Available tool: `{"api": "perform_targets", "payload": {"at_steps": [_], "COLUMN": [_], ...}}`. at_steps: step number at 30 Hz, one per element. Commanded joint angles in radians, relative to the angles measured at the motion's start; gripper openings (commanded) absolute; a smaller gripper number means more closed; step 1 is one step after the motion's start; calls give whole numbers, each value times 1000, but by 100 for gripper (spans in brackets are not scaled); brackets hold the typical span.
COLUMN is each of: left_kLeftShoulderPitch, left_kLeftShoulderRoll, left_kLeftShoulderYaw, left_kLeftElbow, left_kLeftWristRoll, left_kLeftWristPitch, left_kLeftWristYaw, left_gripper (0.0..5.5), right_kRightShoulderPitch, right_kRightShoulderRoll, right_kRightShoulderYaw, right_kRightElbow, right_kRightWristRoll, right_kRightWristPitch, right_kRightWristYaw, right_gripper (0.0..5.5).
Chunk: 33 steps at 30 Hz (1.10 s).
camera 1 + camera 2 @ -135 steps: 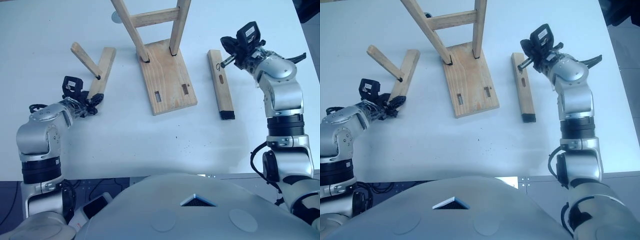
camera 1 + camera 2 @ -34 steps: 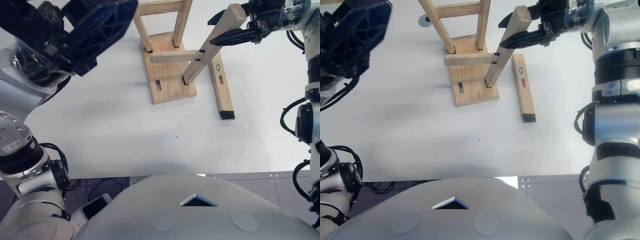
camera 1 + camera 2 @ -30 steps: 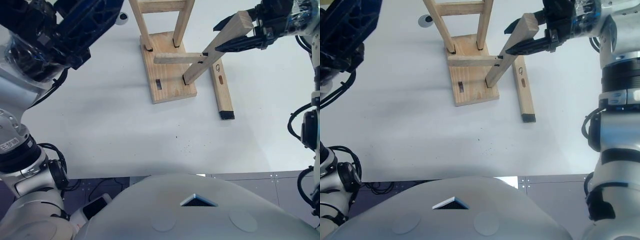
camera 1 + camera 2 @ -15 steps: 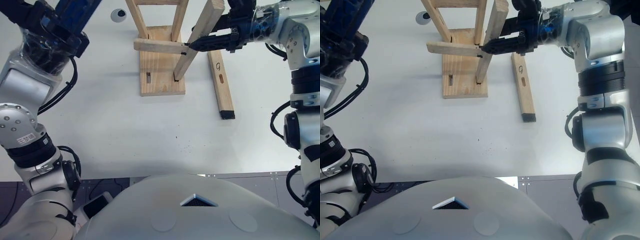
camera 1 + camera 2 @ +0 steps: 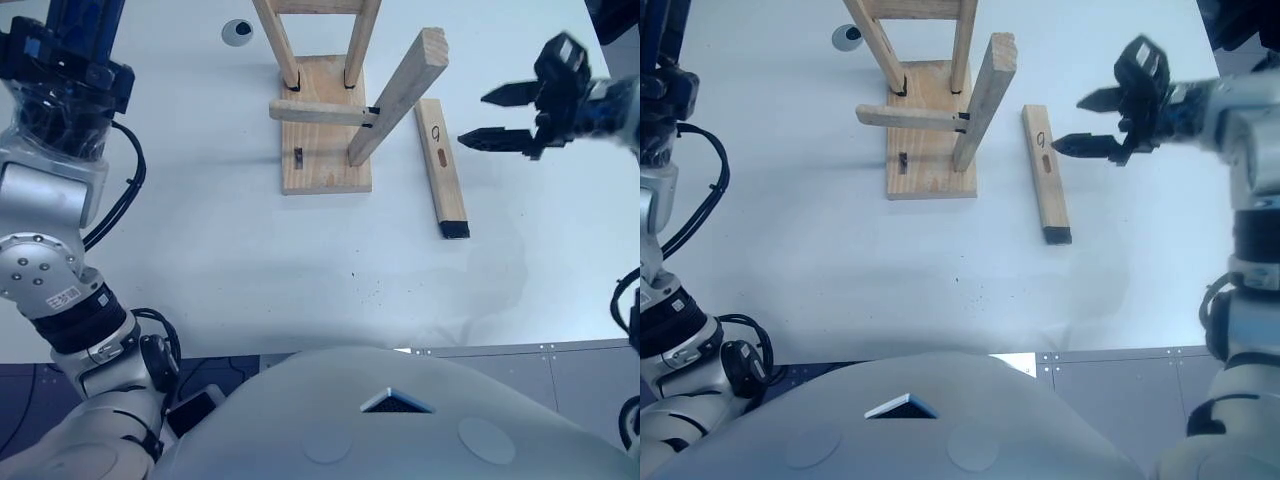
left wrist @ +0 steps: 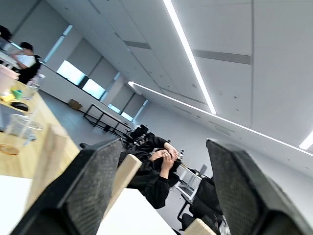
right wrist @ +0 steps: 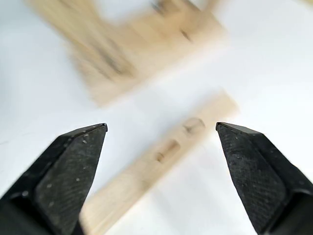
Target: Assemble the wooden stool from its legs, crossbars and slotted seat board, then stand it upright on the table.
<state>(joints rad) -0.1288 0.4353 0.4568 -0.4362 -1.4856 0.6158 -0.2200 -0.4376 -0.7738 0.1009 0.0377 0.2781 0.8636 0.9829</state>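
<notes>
The slotted seat board lies flat on the white table. Two legs joined by a crossbar stand in its far slots. A third leg leans in a near slot, and its crossbar sticks out to the left over the board. A loose leg lies on the table right of the board, also seen in the right wrist view. My right gripper hangs open above the table, right of the loose leg, holding nothing. My left gripper is open, raised high at the far left, with nothing between its fingers.
A small black round mark sits on the table left of the standing legs. The table's near edge runs across the front, with bare white surface between it and the board.
My right gripper let go of the leaning leg and drew back to the right. The leg stays standing in the board. My left arm has moved further up and left.
</notes>
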Motion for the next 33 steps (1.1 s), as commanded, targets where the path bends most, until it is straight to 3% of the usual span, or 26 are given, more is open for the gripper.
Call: {"api": "perform_targets", "payload": {"at_steps": [1,4,6,9,14,18,22,29,33], "left_kLeftShoulderPitch": [-36,-72,-88,-81,-64,-90,-117,-139,-181], "left_kLeftShoulderRoll": [34,49,57,51,15,-15,-37,-67,-61], "left_kLeftShoulderYaw": [-23,-34,-35,-30,-32,-42,-33,-54,-90], "left_kLeftElbow": [52,103,118,105,77,89,109,115,97], "left_kLeftWristRoll": [43,58,68,73,126,196,240,277,261], "left_kLeftWristPitch": [17,33,37,35,-2,-41,-77,-90,-66], "left_kLeftWristYaw": [49,79,86,98,145,172,172,137,96], "left_gripper": [315,315,315,315,315,315,315,315,315], "right_kRightShoulderPitch": [182,237,263,302,381,410,342,209,-29], "right_kRightShoulderRoll": [239,373,385,335,180,140,199,190,191], "right_kRightShoulderYaw": [-119,-207,-206,-162,-58,-54,-93,-180,-230], "right_kRightElbow": [-183,-278,-304,-344,-389,-365,-287,-152,-52], "right_kRightWristRoll": [-7,-19,-34,-24,-67,-81,-77,-77,-49], "right_kRightWristPitch": [197,305,317,347,305,257,187,7,-168], "right_kRightWristYaw": [-329,-514,-569,-570,-527,-533,-557,-570,-536], "right_gripper": [410,410,410,410,324,268,209,206,206]}}
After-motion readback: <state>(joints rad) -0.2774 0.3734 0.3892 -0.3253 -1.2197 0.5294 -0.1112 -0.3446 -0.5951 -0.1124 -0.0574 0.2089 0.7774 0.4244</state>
